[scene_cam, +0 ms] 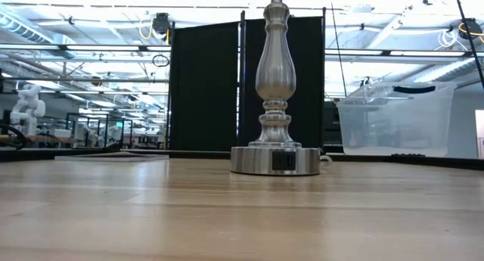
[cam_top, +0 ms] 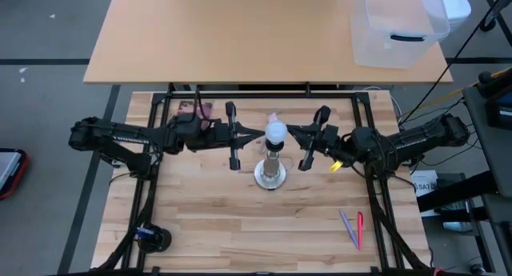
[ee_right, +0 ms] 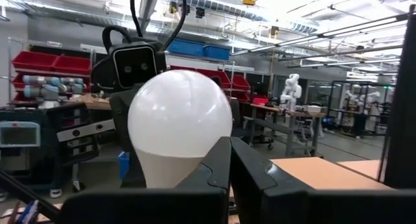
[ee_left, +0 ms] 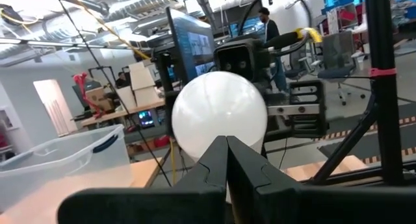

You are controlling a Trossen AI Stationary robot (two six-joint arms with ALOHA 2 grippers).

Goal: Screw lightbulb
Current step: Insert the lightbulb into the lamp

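With fingers pressed together, the left gripper (cam_top: 261, 134) and right gripper (cam_top: 290, 132) flank the frosted white pear-shaped lightbulb (cam_top: 276, 133), which sits atop the silvery round-based lamp stand (cam_top: 270, 174) mid-table.

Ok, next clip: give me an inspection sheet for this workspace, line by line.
Surface: wooden table, bare in front of the lamp stand.
Job's things: lightbulb sits on top of the lamp stand at mid-table; whether it is fully screwed in cannot be told.
Clutter: pens near the front right; a pink item at the back left; a dark round object at the front left.
Grippers: left gripper shut, tips at the bulb; right gripper shut, tips at the bulb's other side.
Cables: a yellow tag on the right arm; cables run off the right edge.
Surroundings: clear bin on the desk behind; a person stands far off in the left wrist view.
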